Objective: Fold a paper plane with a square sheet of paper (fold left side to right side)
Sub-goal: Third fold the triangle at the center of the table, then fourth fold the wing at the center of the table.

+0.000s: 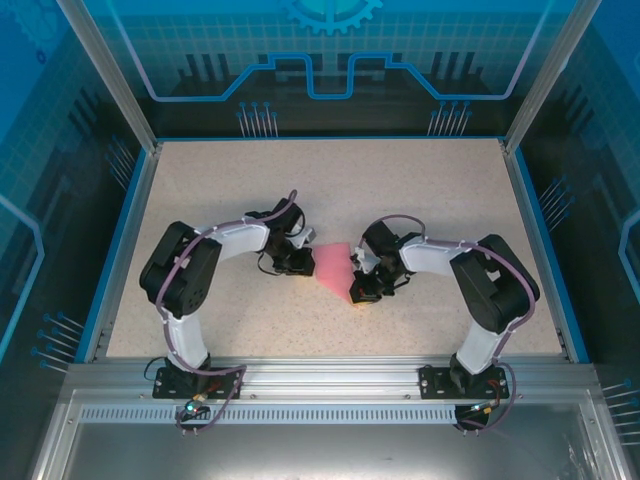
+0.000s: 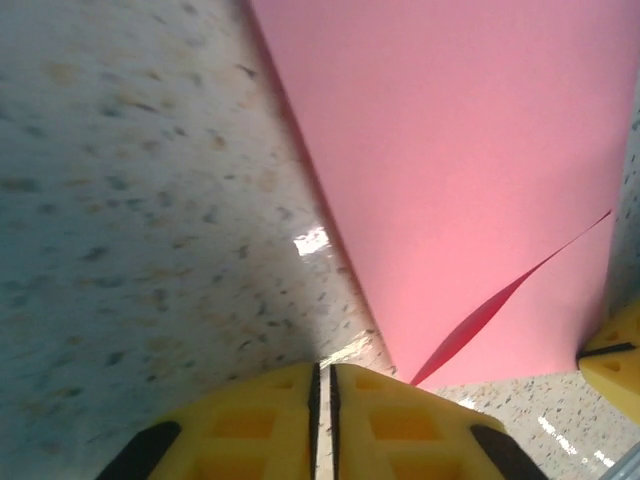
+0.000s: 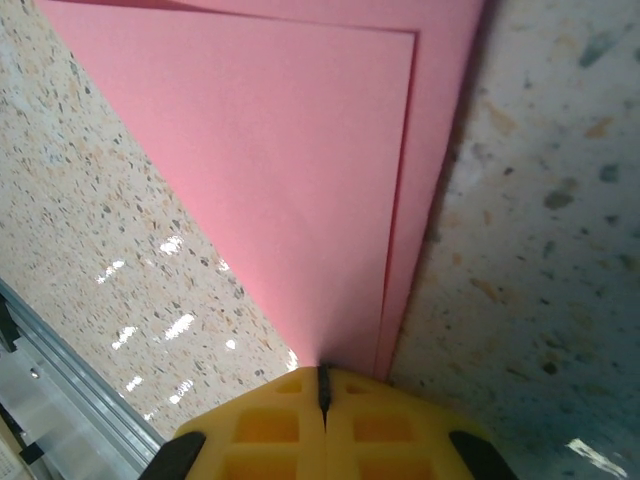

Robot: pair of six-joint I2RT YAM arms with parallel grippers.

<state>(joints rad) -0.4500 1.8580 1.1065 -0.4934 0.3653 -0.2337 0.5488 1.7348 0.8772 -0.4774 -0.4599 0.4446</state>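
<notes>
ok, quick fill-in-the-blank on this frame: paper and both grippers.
1. The folded sheet of paper between the arms is ____ in colour.
2. The right gripper, at the paper's tip, has its jaws ____.
3. The left gripper has fingers coloured ____.
Missing words: pink; shut; yellow.

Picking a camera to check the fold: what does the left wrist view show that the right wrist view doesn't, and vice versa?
Left wrist view: a lifted flap edge curving across the pink paper, and a right finger at the frame's edge. Right wrist view: a folded layer's square corner lying flat, and the metal rail. Both: the pink paper on the speckled table, behind that arm's own yellow fingers.
</notes>
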